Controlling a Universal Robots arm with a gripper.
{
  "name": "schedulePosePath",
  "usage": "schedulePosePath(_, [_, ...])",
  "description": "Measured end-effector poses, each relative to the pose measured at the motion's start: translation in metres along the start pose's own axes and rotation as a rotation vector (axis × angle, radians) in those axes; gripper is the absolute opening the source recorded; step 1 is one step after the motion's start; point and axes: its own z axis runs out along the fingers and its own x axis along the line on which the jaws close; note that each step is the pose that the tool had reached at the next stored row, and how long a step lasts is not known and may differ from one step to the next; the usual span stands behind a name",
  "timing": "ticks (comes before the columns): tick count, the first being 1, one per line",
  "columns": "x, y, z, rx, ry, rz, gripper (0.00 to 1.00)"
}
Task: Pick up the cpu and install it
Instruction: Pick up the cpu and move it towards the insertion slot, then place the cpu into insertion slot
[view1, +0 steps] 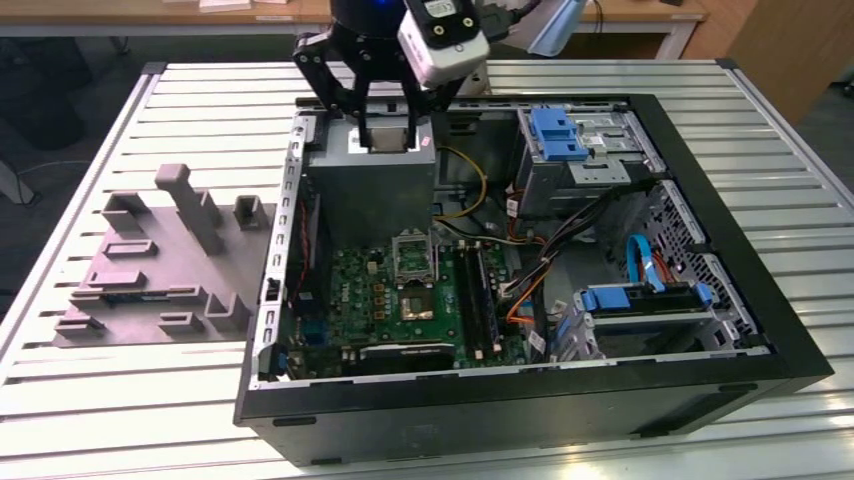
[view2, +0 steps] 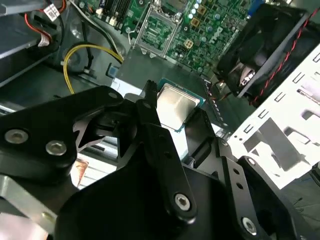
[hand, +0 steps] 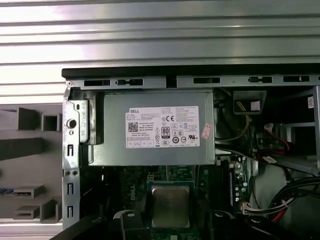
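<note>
Lower corner of the cpu (view2: 176, 104) is covered by the black fingers (view2: 150, 120), and in the exterior view the chip is hard to make out between them. Gripper (hand: 171, 221) is clamped on the cpu, jaws narrowed onto its opposite sides. The chip hangs over the power supply (hand: 160, 130) inside the computer case (view1: 747, 330), well apart from the motherboard (view1: 387, 295).

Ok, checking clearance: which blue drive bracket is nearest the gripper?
The blue drive bracket beside the gripper, toward the exterior view's right; the other bracket lies toward the case's opposite end.
</note>
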Motion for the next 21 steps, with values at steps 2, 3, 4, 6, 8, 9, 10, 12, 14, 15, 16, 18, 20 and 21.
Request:
schedulePosePath(2, [-0.0017, -0.0027, 0.0009, -0.0001, -0.0001, 0.000, 0.47])
schedulePosePath(3, [-0.0033, -0.0036, 0.0013, -0.0001, 0.0000, 0.000, 0.47])
schedulePosePath(4, [-0.0056, -0.0043, 0.0017, -0.0003, 0.0002, 0.000, 0.47])
schedulePosePath(6, [-0.0121, -0.0049, 0.0020, 0.0002, 0.0008, 0.000, 0.47])
schedulePosePath(8, [-0.0194, -0.0052, 0.0027, 0.0000, 0.0006, 0.000, 0.47])
schedulePosePath(9, [-0.0234, -0.0052, 0.0030, 0.0000, 0.0007, 0.000, 0.47])
schedulePosePath(10, [-0.0273, -0.0052, 0.0033, 0.0001, 0.0008, 0.000, 0.47])
schedulePosePath(12, [-0.0326, -0.0060, 0.0037, 0.0000, 0.0007, 0.000, 0.47])
schedulePosePath(14, [-0.0333, -0.0060, 0.0037, 0.0001, 0.0008, 0.000, 0.47])
schedulePosePath(15, [-0.0333, -0.0060, 0.0037, 0.0000, 0.0008, 0.000, 0.47])
schedulePosePath(16, [-0.0337, -0.0060, 0.0038, 0.0000, 0.0007, 0.000, 0.47])
schedulePosePath(18, [-0.0342, -0.0060, 0.0038, 0.0000, 0.0008, 0.000, 0.47])
schedulePosePath(20, [-0.0342, -0.0060, 0.0038, 0.0000, 0.0007, 0.000, 0.47])
schedulePosePath(21, [-0.0343, -0.0060, 0.0038, 0.0000, 0.0008, 0.000, 0.47])
